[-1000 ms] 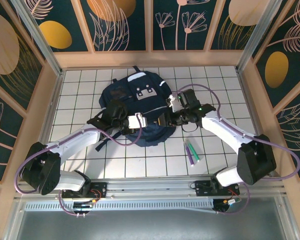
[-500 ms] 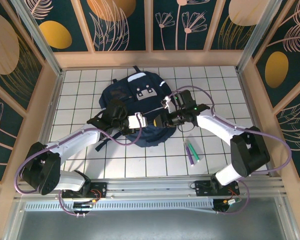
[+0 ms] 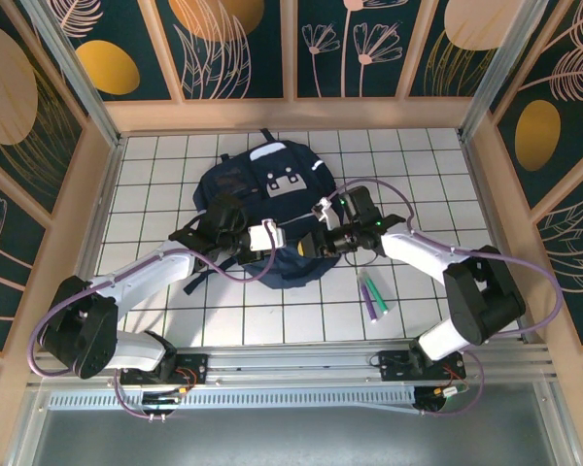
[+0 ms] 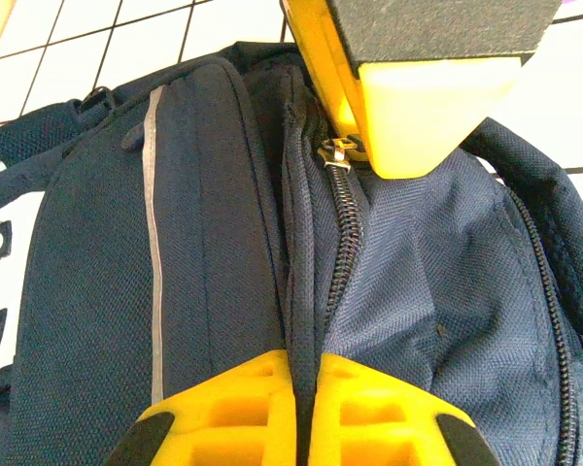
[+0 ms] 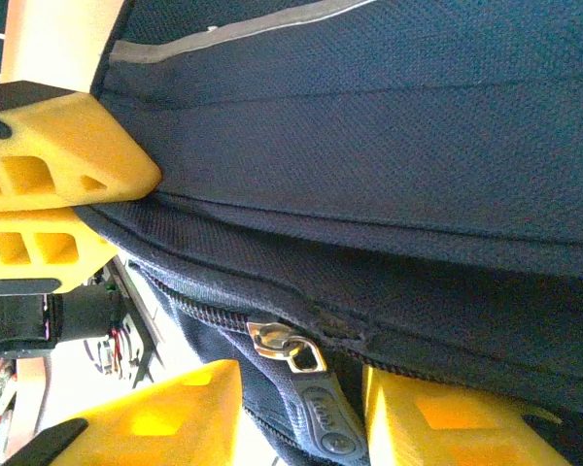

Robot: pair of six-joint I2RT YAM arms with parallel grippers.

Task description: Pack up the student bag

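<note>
Left jaws pinch student bag (image 3: 245, 180) fold; right jaws straddle zipper pull (image 5: 316, 403).

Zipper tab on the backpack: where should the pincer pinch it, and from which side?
Probably the dark pull tab below the metal slider, not the slider itself. It dangles free of the backpack, so the right pincer can straddle it from its loose end.
</note>
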